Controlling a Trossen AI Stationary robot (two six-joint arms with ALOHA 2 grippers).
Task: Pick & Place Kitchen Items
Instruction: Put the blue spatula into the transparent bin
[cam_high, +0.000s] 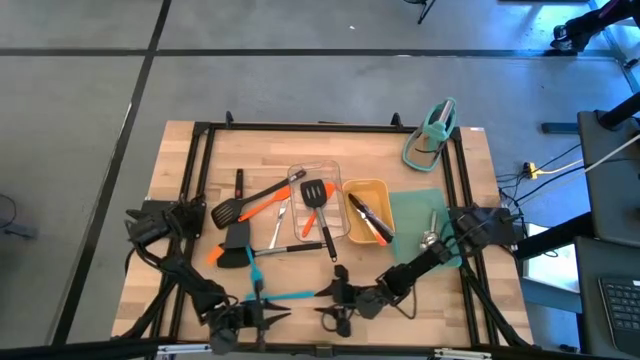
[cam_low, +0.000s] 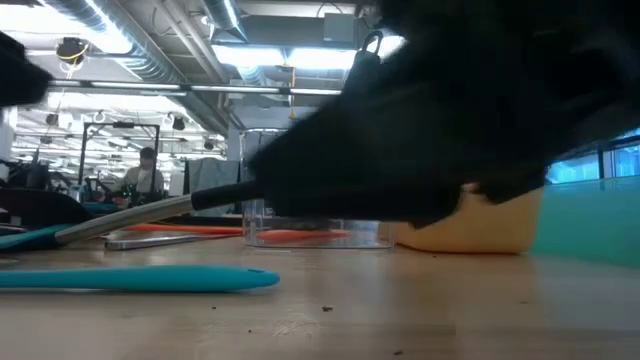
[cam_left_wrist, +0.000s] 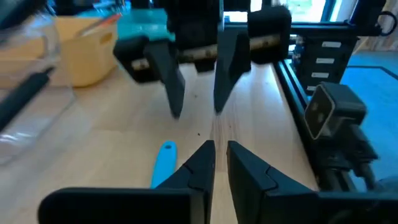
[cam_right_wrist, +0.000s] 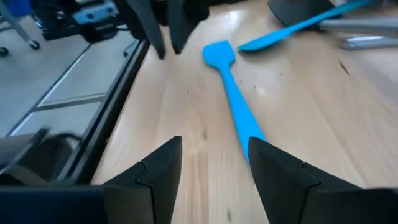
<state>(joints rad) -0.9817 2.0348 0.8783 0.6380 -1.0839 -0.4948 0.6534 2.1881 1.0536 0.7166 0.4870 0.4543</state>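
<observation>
The blue spatula lies flat on the wooden table near its front edge, and everything else is placed from it. The left gripper hovers just in front of the spatula's blade end, its fingers almost pressed together with only a slit between them, holding nothing. The right gripper hangs at the spatula's handle end, facing the left one; its fingers stand spread and empty, with the handle running just beside one of them.

Behind the spatula lie a second blue utensil and a steel spoon, then a black turner. Farther back sits a clear tray holding another black turner and an orange utensil. Right of the tray stands a yellow tub with black tongs in it, beside a green mat. Farthest from the spatula, at the table's back corner, stands a teal stand.
</observation>
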